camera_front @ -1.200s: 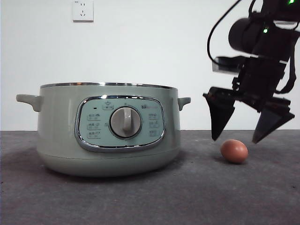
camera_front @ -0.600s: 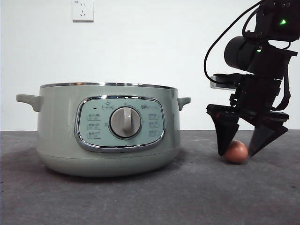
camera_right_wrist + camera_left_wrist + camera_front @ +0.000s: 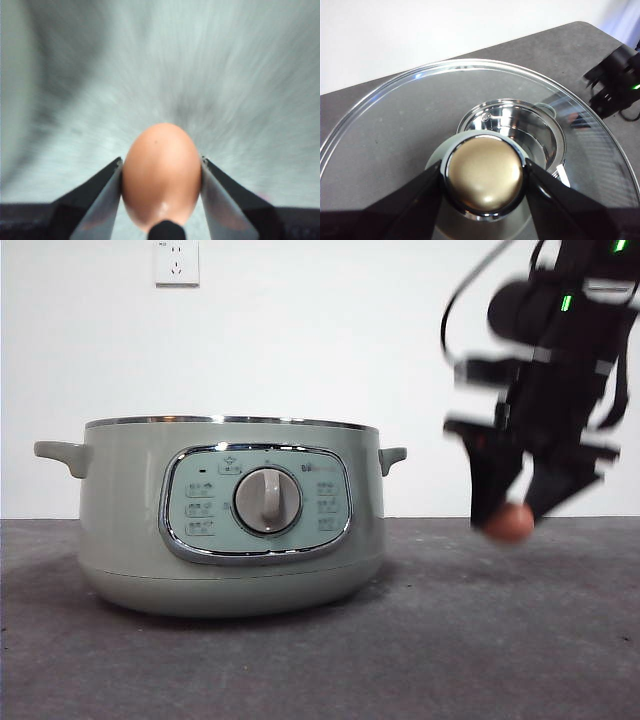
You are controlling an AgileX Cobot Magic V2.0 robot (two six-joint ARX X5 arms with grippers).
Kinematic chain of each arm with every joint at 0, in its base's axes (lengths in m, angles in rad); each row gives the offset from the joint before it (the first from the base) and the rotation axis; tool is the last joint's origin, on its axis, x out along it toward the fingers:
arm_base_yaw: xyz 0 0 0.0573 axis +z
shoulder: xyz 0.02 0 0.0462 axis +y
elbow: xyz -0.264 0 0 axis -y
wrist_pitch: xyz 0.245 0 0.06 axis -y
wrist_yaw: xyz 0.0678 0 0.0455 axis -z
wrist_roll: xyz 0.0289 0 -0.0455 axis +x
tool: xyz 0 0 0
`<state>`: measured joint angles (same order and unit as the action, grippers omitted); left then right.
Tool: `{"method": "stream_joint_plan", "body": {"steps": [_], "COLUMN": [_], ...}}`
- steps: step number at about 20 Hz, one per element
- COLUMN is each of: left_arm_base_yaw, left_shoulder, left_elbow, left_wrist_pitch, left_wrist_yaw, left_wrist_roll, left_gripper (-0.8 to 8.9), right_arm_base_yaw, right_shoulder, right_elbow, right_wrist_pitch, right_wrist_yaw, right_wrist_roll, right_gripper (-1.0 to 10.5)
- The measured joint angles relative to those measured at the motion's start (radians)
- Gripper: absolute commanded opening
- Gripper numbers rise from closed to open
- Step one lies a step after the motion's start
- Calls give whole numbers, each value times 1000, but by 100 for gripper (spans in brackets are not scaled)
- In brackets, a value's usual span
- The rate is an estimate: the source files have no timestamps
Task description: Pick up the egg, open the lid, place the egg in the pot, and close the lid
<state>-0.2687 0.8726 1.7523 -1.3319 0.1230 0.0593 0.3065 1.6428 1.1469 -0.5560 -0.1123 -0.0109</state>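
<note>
My right gripper (image 3: 512, 508) is shut on the reddish-brown egg (image 3: 510, 523) and holds it above the table, to the right of the pale green pot (image 3: 232, 515). In the right wrist view the egg (image 3: 161, 172) sits between the two jaws, with the background blurred by motion. My left gripper (image 3: 485, 175) is shut on the knob (image 3: 484, 172) of the glass lid (image 3: 390, 125) and holds the lid high above the open pot (image 3: 512, 127), whose shiny inside shows through the glass. The lid is out of the front view.
The pot stands at the left and middle of the dark grey table (image 3: 320, 660), its dial facing the camera. A white wall with a socket (image 3: 177, 262) is behind. The other arm (image 3: 615, 85) shows at the edge of the left wrist view.
My right gripper came down around the egg, closed on it and has lifted it off the table. The pot has not moved.
</note>
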Motion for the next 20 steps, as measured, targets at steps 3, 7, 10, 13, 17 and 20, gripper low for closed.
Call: {"method": "stream_joint_plan", "body": {"steps": [3,7,10,13,17,20], "left_arm_base_yaw": [0,0,0,0,0,0], "left_shoulder": [0,0,0,0,0,0], "left_elbow": [0,0,0,0,0,0], "left_wrist_pitch": [0,0,0,0,0,0], "left_wrist_yaw": [0,0,0,4,10,10], "left_wrist_roll": [0,0,0,0,0,0], "left_gripper": [-8,-8,-8,-8,-8,-8], "right_arm_base_yaw": [3,83,198,299,395,433], "right_shoulder": [-113,-148,-129,-51,111,223], "right_elbow": [84,270,394,490,573,618], "right_wrist_pitch": [-35,-104,-79,-75,-79,-80], "right_wrist_yaw": [0,0,0,0,18,19], "right_wrist_roll": [0,0,0,0,0,0], "right_gripper": [-16,-16,-17,-17,-16,-17]}}
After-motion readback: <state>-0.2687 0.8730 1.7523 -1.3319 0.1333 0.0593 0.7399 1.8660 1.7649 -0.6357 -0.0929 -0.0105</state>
